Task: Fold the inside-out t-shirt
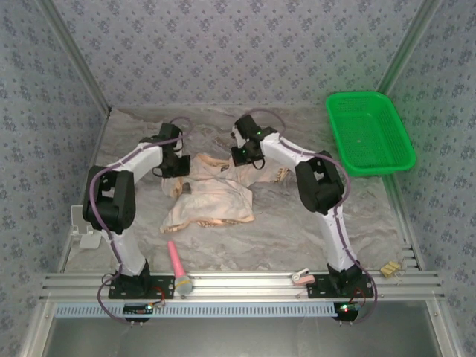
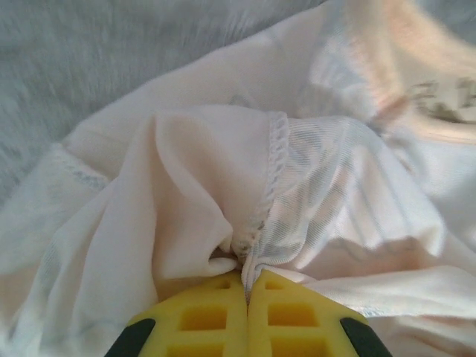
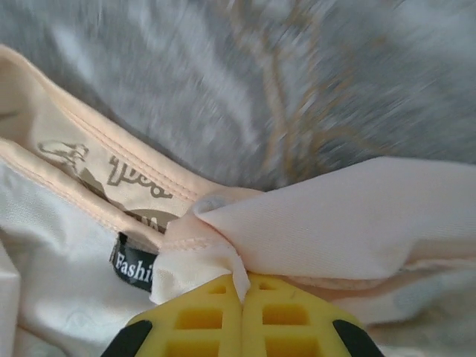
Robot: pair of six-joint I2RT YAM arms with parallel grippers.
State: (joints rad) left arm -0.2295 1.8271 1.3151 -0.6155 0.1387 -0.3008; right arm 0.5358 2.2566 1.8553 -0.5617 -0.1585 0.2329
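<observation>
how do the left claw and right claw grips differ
The left claw pinches a stitched seam in pale bunched cloth of the t-shirt; the right claw pinches a peach fold beside the dark neck label. The left claw holds the shirt's far left, the right claw further right. Both are shut on cloth.

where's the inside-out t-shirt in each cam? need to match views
Top external: inside-out t-shirt crumpled mid-table, between the two arms.
Left wrist: t-shirt spans most of the picture, a seam fold pinched in the shut left pincer at bottom centre.
Right wrist: t-shirt in the lower half, neck label lower left, an edge pinched in the shut right pincer.
Shared landmark: grey marbled table cover, behind the cloth in all three.
</observation>
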